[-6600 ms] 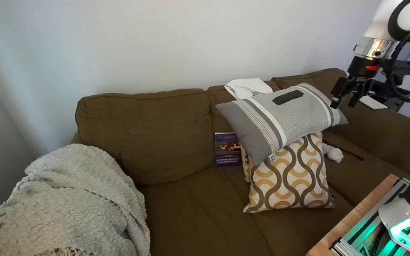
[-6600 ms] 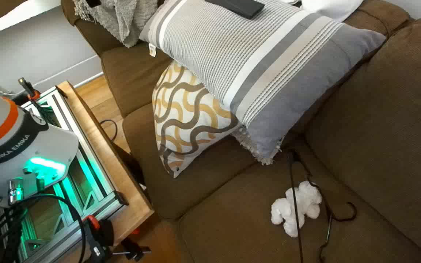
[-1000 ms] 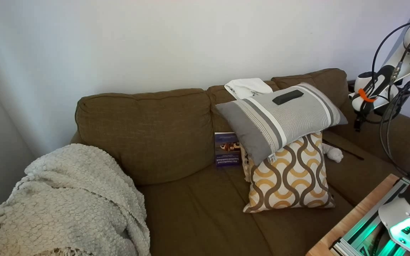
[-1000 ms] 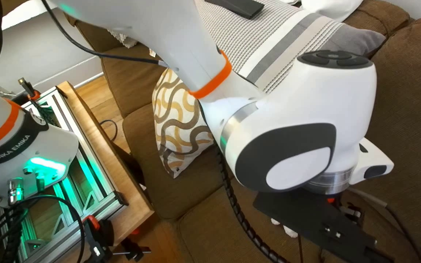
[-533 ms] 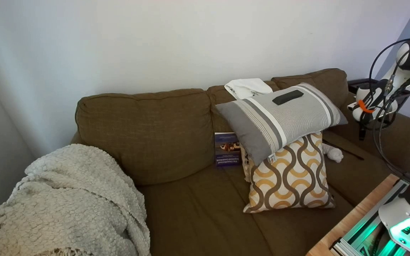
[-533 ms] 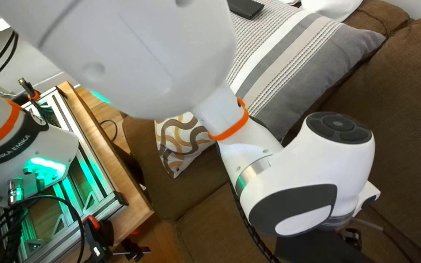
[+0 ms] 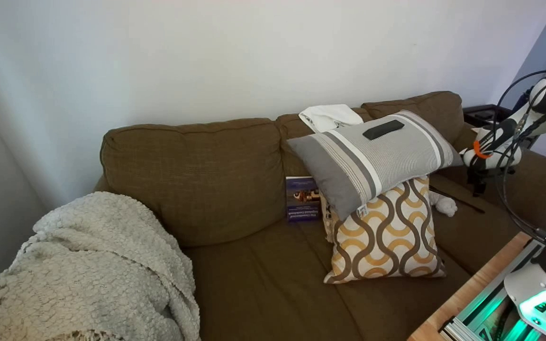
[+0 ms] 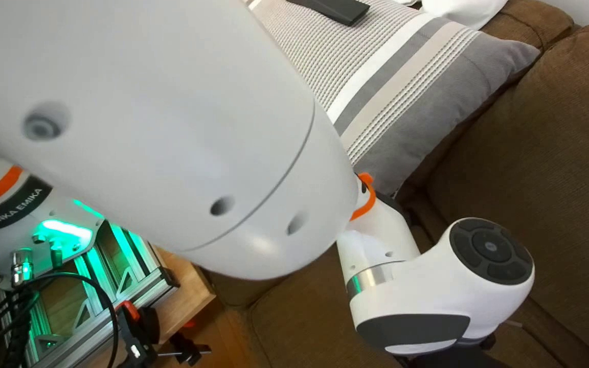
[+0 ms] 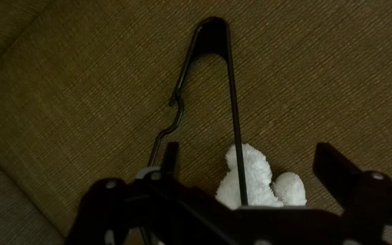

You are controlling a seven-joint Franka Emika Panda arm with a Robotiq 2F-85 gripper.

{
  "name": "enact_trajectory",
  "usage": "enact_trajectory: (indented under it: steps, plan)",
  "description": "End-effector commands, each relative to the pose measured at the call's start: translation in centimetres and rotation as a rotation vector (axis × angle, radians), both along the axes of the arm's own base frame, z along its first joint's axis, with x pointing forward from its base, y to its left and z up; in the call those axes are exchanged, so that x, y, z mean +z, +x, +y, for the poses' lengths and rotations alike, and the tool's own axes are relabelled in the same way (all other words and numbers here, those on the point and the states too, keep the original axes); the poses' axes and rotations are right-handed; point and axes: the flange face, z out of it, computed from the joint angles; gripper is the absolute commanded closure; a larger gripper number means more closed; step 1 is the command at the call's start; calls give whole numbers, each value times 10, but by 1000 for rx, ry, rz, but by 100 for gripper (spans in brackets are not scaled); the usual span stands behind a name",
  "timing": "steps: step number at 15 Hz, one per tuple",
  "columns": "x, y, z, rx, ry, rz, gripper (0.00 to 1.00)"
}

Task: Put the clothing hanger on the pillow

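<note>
The clothing hanger (image 9: 235,119) is thin and dark and lies on the sofa seat. Its bar crosses a white plush object in the wrist view, and its lower part is hidden behind my gripper. In an exterior view only one dark strip of the hanger (image 7: 467,204) shows. My gripper (image 9: 247,149) is open above the hanger, with the straight bar between its fingers and the bent wire beside the left finger (image 9: 171,158). The large grey striped pillow (image 7: 398,147) lies on the patterned cushion; the pillow also shows in another exterior view (image 8: 458,97), where the arm hides the hanger.
A black flat object (image 7: 383,129) lies on the pillow. The white plush object (image 9: 255,177) is under the hanger. The trellis-patterned cushion (image 7: 386,237) stands below the pillow. A white cloth (image 7: 330,117) lies on the sofa back. A wooden table edge (image 7: 472,284) borders the robot base.
The arm has swung from over the pillow's end to the hanger's side of the seat. Over the last second the gripper has come lower. The hanger and pillow have not visibly moved.
</note>
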Motion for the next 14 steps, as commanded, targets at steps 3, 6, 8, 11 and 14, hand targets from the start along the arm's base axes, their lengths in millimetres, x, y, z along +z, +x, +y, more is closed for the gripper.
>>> enact_trajectory:
  steps: [3, 6, 8, 11, 14]
  plan:
    - [-39, 9, -11, 155, 92, 51, 0]
    - [-53, 16, -12, 161, 127, 59, 3]
    - [-59, 20, -14, 146, 149, 62, 18]
    - [-65, 24, -18, 130, 170, 78, 48]
    - [-70, 29, -19, 125, 187, 85, 70]
